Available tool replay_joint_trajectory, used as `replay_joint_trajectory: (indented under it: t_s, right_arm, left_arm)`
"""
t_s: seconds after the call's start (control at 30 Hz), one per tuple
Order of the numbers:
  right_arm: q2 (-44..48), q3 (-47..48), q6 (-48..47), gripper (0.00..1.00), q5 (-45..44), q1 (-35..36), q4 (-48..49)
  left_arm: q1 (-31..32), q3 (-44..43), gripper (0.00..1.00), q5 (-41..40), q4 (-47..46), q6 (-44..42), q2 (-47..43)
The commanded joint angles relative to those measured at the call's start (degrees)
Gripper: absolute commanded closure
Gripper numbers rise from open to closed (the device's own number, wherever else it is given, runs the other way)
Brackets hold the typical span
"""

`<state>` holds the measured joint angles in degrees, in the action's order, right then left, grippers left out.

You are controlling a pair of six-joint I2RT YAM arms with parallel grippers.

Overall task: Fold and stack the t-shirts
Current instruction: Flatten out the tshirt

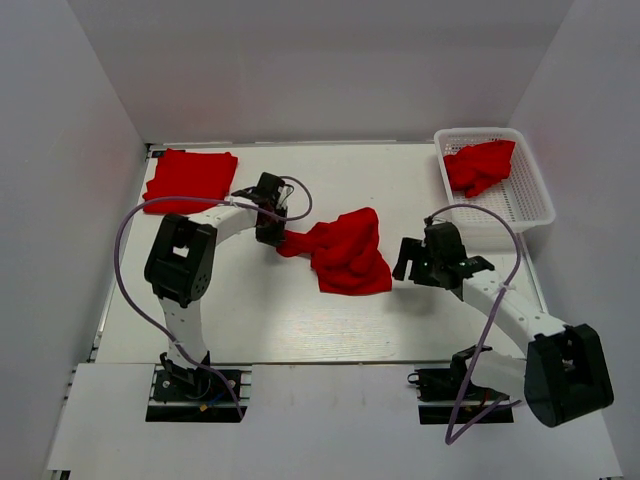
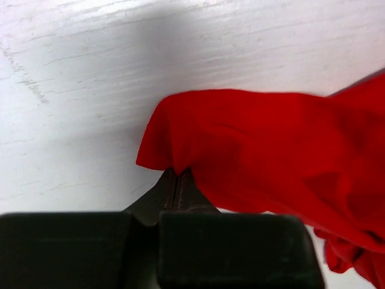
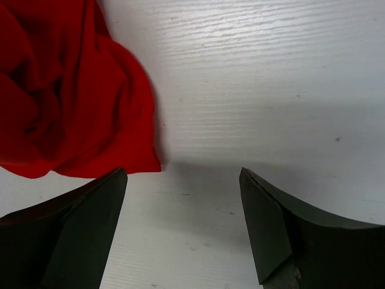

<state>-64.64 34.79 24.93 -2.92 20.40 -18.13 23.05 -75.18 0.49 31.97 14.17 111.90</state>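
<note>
T-shirt (image 1: 345, 255), crumpled, is pinched at perhaps a sleeve by left gripper (image 2: 177, 176); right gripper (image 3: 183, 173) gapes empty.

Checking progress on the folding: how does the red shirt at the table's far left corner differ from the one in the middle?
The corner shirt lies folded flat; the middle shirt is crumpled. No gripper touches the corner shirt; the left gripper is shut on the middle shirt's edge. Both are plain red.
</note>
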Motion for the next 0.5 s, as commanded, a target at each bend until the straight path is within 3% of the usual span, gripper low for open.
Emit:
replay_joint_trajectory:
  t_s: [0.0,0.23,0.47]
  right_arm:
    - [-2.9,0.7,0.0,0.2,4.3,1.0,4.0]
    - [-7.3,0.5,-0.8,0.2,9.5,3.0,7.0]
    - [-11.5,0.7,-0.8,0.28,12.0,4.5,9.7]
  left_arm:
    - [0.5,2.6,1.0,2.0,-1.8,-0.6,1.0]
    - [0.5,4.4,1.0,-1.8,-2.3,0.6,-2.3]
    - [0.5,6.2,1.0,-2.3,-3.4,1.6,-6.8]
